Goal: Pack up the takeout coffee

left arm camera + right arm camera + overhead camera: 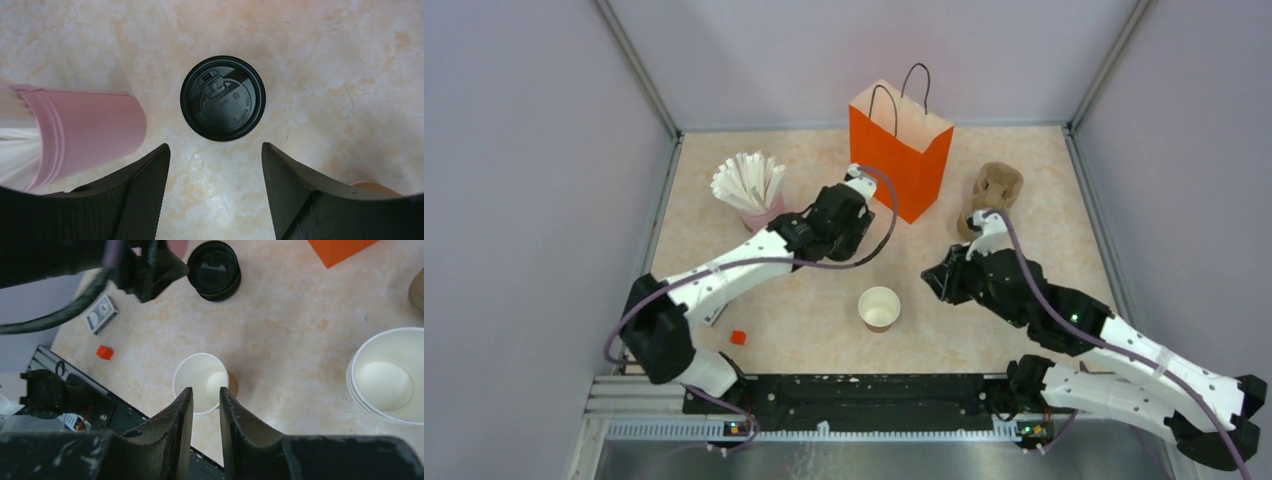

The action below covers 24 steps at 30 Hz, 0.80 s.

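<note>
No cup with a lid on it shows. A lone brown paper cup (879, 308), white inside and lidless, stands upright at the front middle; it also shows in the right wrist view (199, 380). A separate stack of black lids stands on the table, also seen in the right wrist view (215, 270). My left gripper (839, 232) is open and empty (215, 150), just above and short of the lids. My right gripper (939, 280) is above the lone cup's right side, its jaws a narrow gap apart with nothing between them (205, 390). The orange bag (901, 150) stands open at the back.
A pink cup (85, 132) of white sticks (749, 180) stands just left of the lids. A stack of lidless cups (385, 377) is right of the lone cup. A brown cardboard carrier (996, 190) lies beside the bag. A small red piece (738, 337) lies front left.
</note>
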Tool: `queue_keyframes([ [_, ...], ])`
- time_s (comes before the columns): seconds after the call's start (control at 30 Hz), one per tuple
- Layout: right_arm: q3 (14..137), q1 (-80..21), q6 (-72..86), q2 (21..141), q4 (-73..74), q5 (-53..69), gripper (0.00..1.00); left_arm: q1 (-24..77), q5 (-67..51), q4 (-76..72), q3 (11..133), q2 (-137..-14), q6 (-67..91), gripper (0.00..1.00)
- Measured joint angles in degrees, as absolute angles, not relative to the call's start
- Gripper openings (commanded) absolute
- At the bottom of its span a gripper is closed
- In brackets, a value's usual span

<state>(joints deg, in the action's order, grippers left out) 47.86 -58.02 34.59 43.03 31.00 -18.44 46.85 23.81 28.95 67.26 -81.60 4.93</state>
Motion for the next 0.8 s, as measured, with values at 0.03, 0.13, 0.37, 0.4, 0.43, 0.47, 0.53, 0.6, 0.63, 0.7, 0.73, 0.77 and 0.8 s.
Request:
queue_keyframes([
  [0.03, 47.42, -58.02, 34.46, 40.77, 30.92, -18.44, 0.26, 46.02, 23.49, 29.08, 68.6, -84.18, 4.25, 0.67],
  [0.13, 46.48, -58.02, 34.24, 36.32, 31.38, -18.72, 0.26, 43.35, 21.52, 29.1, 71.4, -89.89, 2.46, 0.65],
  [0.37, 46.48, -58.02, 34.06, 32.25, 33.95, -19.88, 0.24, 36.8, 16.14, 28.05, 73.1, -94.26, -1.1, 0.54],
  [0.4, 46.48, -58.02, 34.09, 32.03, 34.28, -19.94, 0.24, 36.1, 15.59, 27.79, 73.14, -94.48, -1.5, 0.53],
  [0.43, 46.48, -58.02, 34.09, 31.88, 34.46, -19.97, 0.24, 35.44, 15.0, 27.44, 73.19, -94.78, -1.91, 0.53],
  [0.47, 46.48, -58.02, 34.09, 31.81, 34.52, -19.97, 0.24, 34.79, 14.28, 27.05, 73.25, -95.18, -2.33, 0.53],
  [0.53, 46.48, -58.02, 34.09, 31.83, 34.98, -19.99, 0.24, 33.89, 12.97, 26.72, 73.43, -96.2, -3.09, 0.53],
  [0.6, 46.48, -58.02, 34.11, 31.83, 35.44, -20.01, 0.24, 33.32, 11.68, 26.57, 73.63, -97.43, -3.46, 0.52],
  [0.63, 46.48, -58.02, 34.11, 31.83, 35.57, -20.1, 0.24, 33.17, 11.29, 26.57, 73.73, -97.89, -3.6, 0.5],
  [0.7, 46.48, -58.02, 34.11, 31.83, 35.62, -20.12, 0.24, 32.93, 10.46, 26.63, 74.08, -98.98, -4.03, 0.5],
  [0.73, 46.48, -58.02, 34.11, 31.88, 35.62, -20.16, 0.24, 32.8, 9.98, 26.59, 74.3, -99.44, -4.23, 0.5],
  [0.77, 46.48, -58.02, 34.11, 31.92, 35.62, -20.18, 0.24, 32.69, 9.78, 26.61, 74.59, -99.9, -4.29, 0.49],
  [0.8, 46.48, -58.02, 34.13, 31.97, 35.62, -20.21, 0.24, 32.58, 9.54, 26.63, 74.94, -100.42, -4.45, 0.47],
])
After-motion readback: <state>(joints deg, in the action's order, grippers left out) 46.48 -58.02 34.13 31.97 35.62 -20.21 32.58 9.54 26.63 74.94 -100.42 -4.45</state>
